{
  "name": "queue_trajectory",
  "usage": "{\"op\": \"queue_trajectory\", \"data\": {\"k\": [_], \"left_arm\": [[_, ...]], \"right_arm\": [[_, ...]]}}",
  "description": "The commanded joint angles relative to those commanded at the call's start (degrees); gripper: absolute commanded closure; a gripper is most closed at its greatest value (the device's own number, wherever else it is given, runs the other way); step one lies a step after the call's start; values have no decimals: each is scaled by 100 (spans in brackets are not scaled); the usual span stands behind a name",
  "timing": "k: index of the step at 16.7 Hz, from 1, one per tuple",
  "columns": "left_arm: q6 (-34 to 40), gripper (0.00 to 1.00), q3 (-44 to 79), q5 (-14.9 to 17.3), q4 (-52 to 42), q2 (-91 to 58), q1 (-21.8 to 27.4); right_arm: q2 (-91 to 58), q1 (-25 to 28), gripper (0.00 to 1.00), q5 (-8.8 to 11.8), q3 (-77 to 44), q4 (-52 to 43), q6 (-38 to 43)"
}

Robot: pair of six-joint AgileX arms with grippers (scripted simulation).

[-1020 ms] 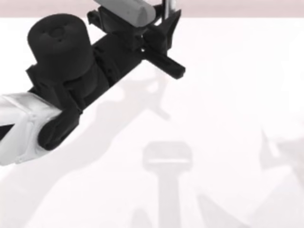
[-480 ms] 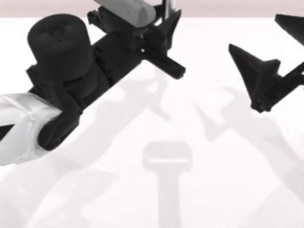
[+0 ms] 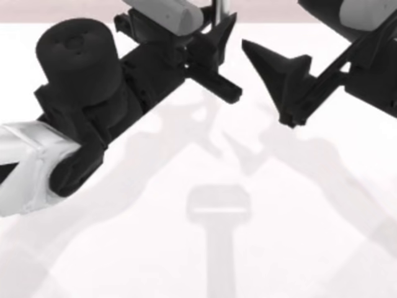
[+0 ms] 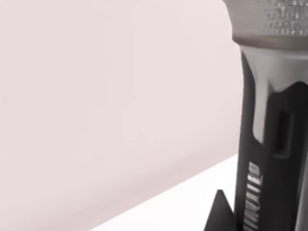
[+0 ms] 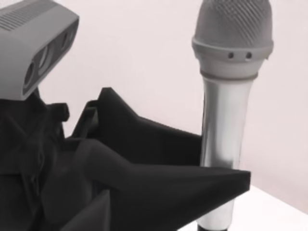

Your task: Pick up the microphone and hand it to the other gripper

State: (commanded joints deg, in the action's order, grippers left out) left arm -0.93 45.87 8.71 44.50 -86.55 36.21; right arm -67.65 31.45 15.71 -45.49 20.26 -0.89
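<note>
The microphone (image 3: 221, 9) stands upright at the table's far edge, held in my left gripper (image 3: 214, 36), which is shut on its handle. In the right wrist view the microphone (image 5: 231, 96) shows a grey mesh head above a silvery shaft, with the left gripper's black fingers (image 5: 144, 134) clamped round its lower part. The left wrist view shows the microphone (image 4: 269, 144) close up beside one fingertip (image 4: 219, 214). The other gripper, my right one (image 3: 273, 25), hangs open just right of the microphone without touching it. Its nearer finger (image 3: 276, 71) points toward the handle.
The white table (image 3: 298, 205) carries only the arms' shadows. My left arm's big black cylinder joint (image 3: 77, 59) and white segment (image 3: 25, 167) fill the left side. The left wrist camera (image 5: 33, 43) shows in the right wrist view.
My right arm has come in from the right edge and moved left and farther back, close to the microphone. The left arm and the microphone have stayed still.
</note>
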Motion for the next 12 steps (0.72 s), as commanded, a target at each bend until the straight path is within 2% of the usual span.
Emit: {"op": "queue_trajectory", "data": {"k": [5, 12], "left_arm": [[0, 100, 0, 0, 0, 0, 0], [0, 100, 0, 0, 0, 0, 0]], "right_arm": [[-209, 42, 0, -55, -186, 54, 6], [-2042, 390, 0, -422, -1527, 482, 20]]}}
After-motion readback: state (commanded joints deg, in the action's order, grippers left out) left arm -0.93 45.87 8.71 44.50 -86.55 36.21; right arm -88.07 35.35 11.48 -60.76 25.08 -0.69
